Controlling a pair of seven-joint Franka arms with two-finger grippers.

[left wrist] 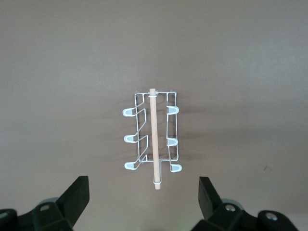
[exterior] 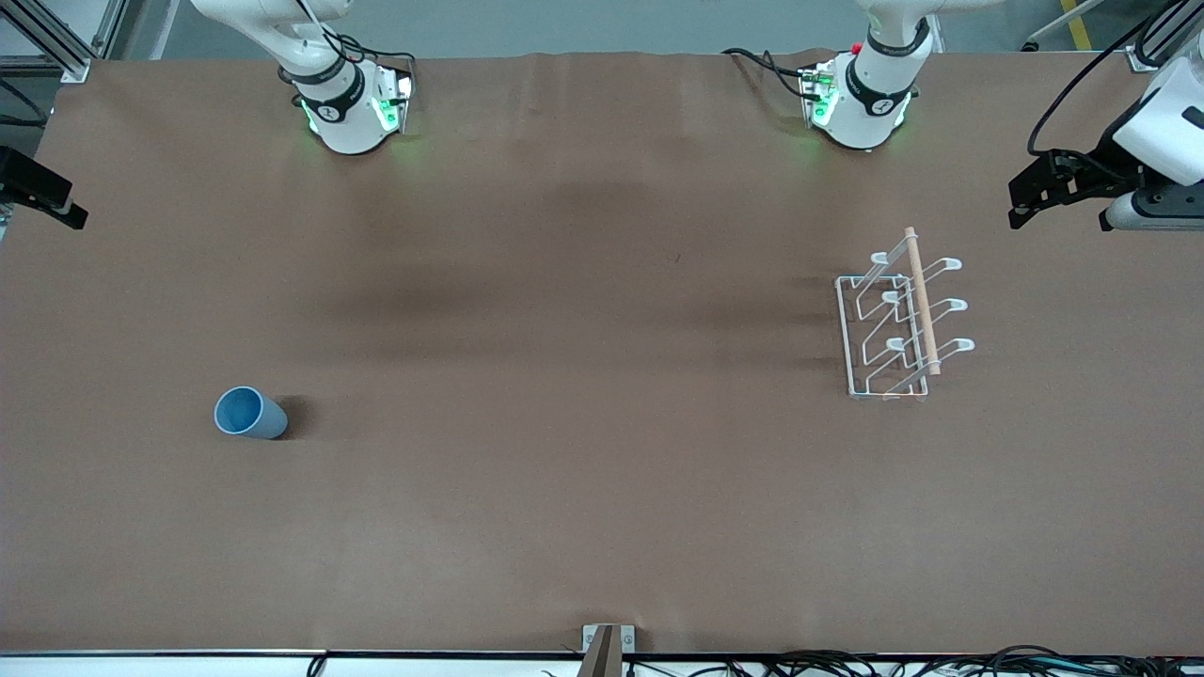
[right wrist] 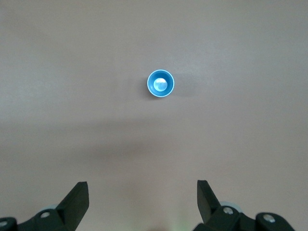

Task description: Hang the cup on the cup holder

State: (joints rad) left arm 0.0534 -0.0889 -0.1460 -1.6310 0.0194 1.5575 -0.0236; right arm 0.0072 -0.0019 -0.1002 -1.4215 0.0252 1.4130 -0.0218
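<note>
Cup point(exterior: 250, 413) stands upright, mouth up, on the brown table point(exterior: 564, 470) in the lower left of the front view — well apart from the cup holder point(exterior: 894, 324) at right of centre. Left gripper point(exterior: 1039, 193) at the right edge, fingers point(left wrist: 77, 195) spread wide, empty. Right gripper point(exterior: 42, 197) at the left edge — fingers point(right wrist: 77, 197) wide, empty.

The left gripper point(exterior: 1021, 202) is cut off at the front view's edge, and only a black corner of the right gripper point(exterior: 42, 197) is seen there.
</note>
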